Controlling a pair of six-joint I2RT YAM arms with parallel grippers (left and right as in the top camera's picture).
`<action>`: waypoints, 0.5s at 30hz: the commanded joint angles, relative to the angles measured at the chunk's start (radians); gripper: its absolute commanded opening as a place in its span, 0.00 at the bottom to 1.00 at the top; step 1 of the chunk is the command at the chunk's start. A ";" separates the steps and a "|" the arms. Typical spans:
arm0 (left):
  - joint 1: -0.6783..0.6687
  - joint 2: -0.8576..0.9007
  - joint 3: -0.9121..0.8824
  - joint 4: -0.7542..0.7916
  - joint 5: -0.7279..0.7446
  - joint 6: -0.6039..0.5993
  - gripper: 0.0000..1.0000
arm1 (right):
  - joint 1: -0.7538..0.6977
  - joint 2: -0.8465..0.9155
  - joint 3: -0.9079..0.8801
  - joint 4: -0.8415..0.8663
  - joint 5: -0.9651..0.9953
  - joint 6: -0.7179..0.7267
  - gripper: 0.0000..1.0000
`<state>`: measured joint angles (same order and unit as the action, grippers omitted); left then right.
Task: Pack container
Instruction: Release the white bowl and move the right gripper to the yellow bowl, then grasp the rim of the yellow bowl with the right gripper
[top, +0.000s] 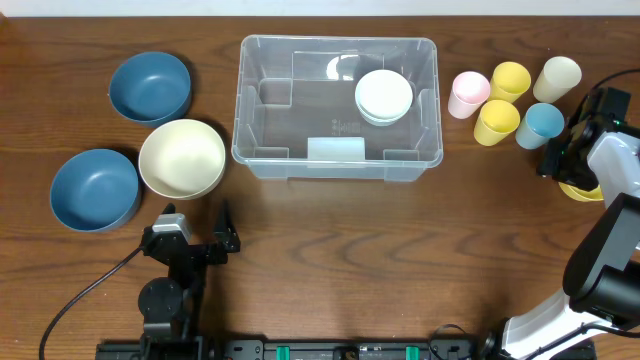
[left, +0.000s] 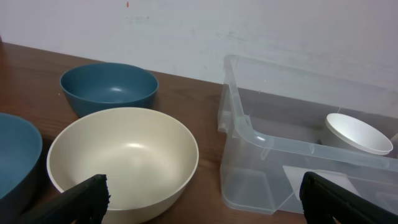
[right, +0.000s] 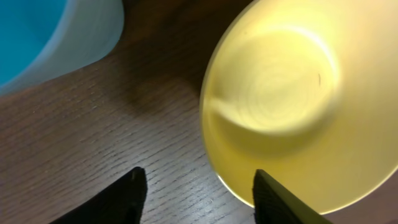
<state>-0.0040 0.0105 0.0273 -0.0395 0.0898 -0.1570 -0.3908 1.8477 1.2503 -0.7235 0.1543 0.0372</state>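
Right gripper (right: 199, 174) hangs at the table's right edge with its two fingers spread apart, gripping nothing. A yellow vessel (right: 292, 106) lies just ahead of them, its rim reaching into the gap; whether it is a cup or a small bowl is hard to tell. Left gripper (left: 204, 180) is raised near the front left of the table (top: 330, 250), fingers likewise wide apart and empty, facing the bowls and the bin.

One container (top: 250, 110), clear plastic and rectangular, stands at the middle of the far side of the table. Inside it, toward its right end, rests a white bowl (top: 384, 96); a second rim may show beneath it, but that cannot be settled.

Three bowls lie to the left of the container: two blue bowls, one farther back (top: 150, 87) and one nearer the front (top: 95, 189), and one cream bowl (top: 182, 158) between them, just beside the container's near left corner.

Five cups cluster to the right of the container: a pink cup (top: 468, 94), two yellow cups (top: 510, 80) (top: 496, 122), a cream cup (top: 557, 77) and a light blue cup (top: 540, 125).
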 joint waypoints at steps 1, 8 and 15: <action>-0.004 -0.006 -0.023 -0.023 0.004 0.005 0.98 | -0.010 0.004 -0.005 0.004 0.033 -0.009 0.54; -0.004 -0.005 -0.023 -0.023 0.004 0.005 0.98 | -0.023 0.004 -0.006 0.029 0.039 -0.009 0.53; -0.004 -0.005 -0.023 -0.023 0.004 0.005 0.98 | -0.055 0.004 -0.013 0.050 0.040 -0.009 0.47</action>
<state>-0.0040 0.0105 0.0273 -0.0395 0.0898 -0.1570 -0.4255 1.8477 1.2495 -0.6800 0.1776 0.0360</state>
